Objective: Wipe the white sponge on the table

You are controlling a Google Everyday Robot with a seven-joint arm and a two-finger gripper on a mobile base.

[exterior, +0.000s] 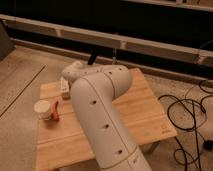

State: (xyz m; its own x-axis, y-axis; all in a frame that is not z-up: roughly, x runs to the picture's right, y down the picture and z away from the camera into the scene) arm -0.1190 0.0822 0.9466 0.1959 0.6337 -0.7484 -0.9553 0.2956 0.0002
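WIPING JOB, EARLY STAGE: My white jointed arm (100, 115) stretched across the square pale wooden table (145, 107). My claw hung low over the table, hidden behind my arm's casing. I could not tell whether the claw was open or closed. The white rectangular sponge (64, 87) lay at ten o'clock on the tabletop, just beside my arm's casing and partly hidden by it. As far as I could judge, it was not in my grasp. At eight o'clock stood a small round white container (42, 108), with a red-orange object (55, 111) touching its right side.

The hazards, as I judged them, came from my own bulk. Drawing the claw back toward ten o'clock might have let the arm's casing nudge the sponge off the near-left edge before I could grip it. A wiping stroke carried toward eight o'clock could have toppled the container. Black cables (187, 117) looped on the floor at three o'clock, and these could have snagged my base had it shifted that way.
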